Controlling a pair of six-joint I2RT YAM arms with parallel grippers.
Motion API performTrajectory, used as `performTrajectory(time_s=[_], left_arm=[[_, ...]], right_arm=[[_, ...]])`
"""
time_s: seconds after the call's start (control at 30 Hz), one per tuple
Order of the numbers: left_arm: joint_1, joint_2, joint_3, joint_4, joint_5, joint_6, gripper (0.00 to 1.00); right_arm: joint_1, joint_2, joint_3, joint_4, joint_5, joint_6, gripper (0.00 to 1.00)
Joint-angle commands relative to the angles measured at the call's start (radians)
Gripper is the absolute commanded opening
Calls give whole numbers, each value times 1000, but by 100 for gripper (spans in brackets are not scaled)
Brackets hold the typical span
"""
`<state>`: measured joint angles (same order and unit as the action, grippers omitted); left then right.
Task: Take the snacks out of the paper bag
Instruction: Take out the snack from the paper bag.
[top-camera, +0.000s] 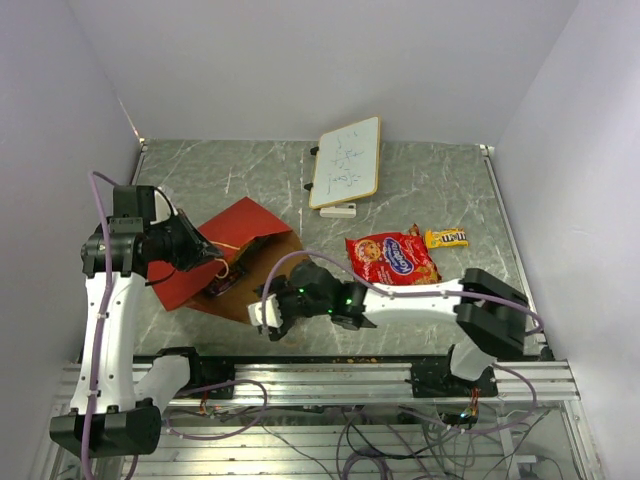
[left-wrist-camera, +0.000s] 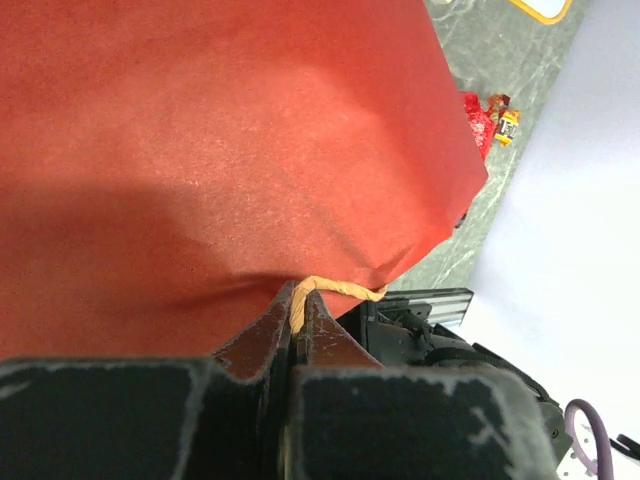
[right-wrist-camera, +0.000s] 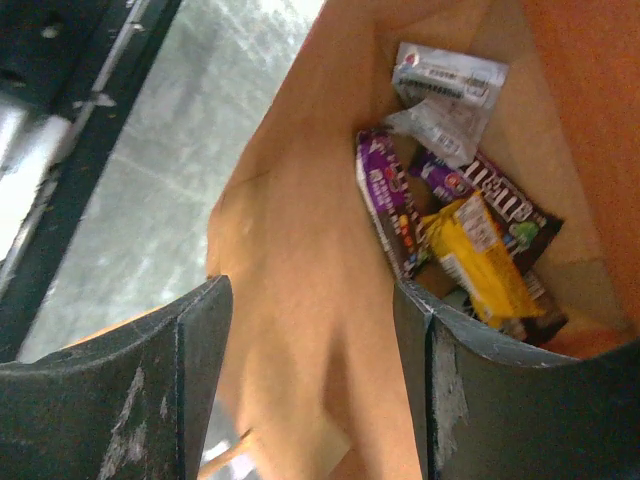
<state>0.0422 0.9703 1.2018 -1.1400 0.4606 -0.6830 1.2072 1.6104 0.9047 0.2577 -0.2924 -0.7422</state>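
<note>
1. Right wrist: paper bag (right-wrist-camera: 300, 200) lies on its side, candy bars (right-wrist-camera: 470, 240) deep inside; right gripper (right-wrist-camera: 315, 310) spread wide at its mouth.
2. Left gripper (left-wrist-camera: 298, 315) pinches the handle (left-wrist-camera: 335, 288).
3. Cookie packet (top-camera: 392, 258) lies apart, rightward.

Counting one paper bag (top-camera: 245, 222), lying at nine o'clock. Counting at least four small candy bars showing inside it: one silver bar (right-wrist-camera: 445, 85), one purple bar (right-wrist-camera: 385, 200), one brown bar (right-wrist-camera: 500, 195), one yellow bar (right-wrist-camera: 480, 260). Counting, at three o'clock, one red cookie packet (top-camera: 392, 258) and one yellow candy packet (top-camera: 446, 238). Counting, at twelve o'clock, one whiteboard (top-camera: 346, 162) and one small white block (top-camera: 338, 210). Counting two robot arms: left arm (top-camera: 105, 320), right arm (top-camera: 420, 295).
</note>
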Motion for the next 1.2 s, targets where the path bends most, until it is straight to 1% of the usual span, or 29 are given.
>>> performTrajectory(time_s=[0.0, 0.1, 0.17, 0.27, 0.4, 0.5, 0.57, 0.73, 0.83, 0.97, 1.17], left_arm=[[-5, -25, 23, -31, -74, 28, 7], [-5, -71, -27, 19, -39, -11, 7], [-5, -74, -48, 32, -10, -22, 7], [-5, -55, -28, 5, 1, -5, 7], [-5, -58, -22, 46, 33, -5, 7], [-5, -42, -10, 35, 32, -1, 7], [-5, -33, 11, 21, 22, 5, 7], [-5, -23, 37, 11, 27, 6, 7], [-4, -10, 43, -8, 51, 4, 7], [-5, -17, 40, 1, 50, 4, 7], [-5, 0, 36, 0, 87, 20, 7]], right_arm=[[3, 92, 88, 119, 10, -124, 65], [3, 163, 110, 177, 6, -153, 64], [3, 180, 131, 137, 9, -215, 64], [-13, 176, 135, 140, 10, -213, 63], [-40, 216, 130, 141, 0, -265, 63], [-68, 287, 148, 181, -8, -256, 64], [-88, 336, 153, 258, -16, -213, 64], [-98, 445, 222, 281, 9, -248, 65], [-111, 482, 266, 290, -13, -227, 65], [-117, 527, 322, 240, -65, -267, 65], [-106, 575, 383, 169, -73, -355, 64]])
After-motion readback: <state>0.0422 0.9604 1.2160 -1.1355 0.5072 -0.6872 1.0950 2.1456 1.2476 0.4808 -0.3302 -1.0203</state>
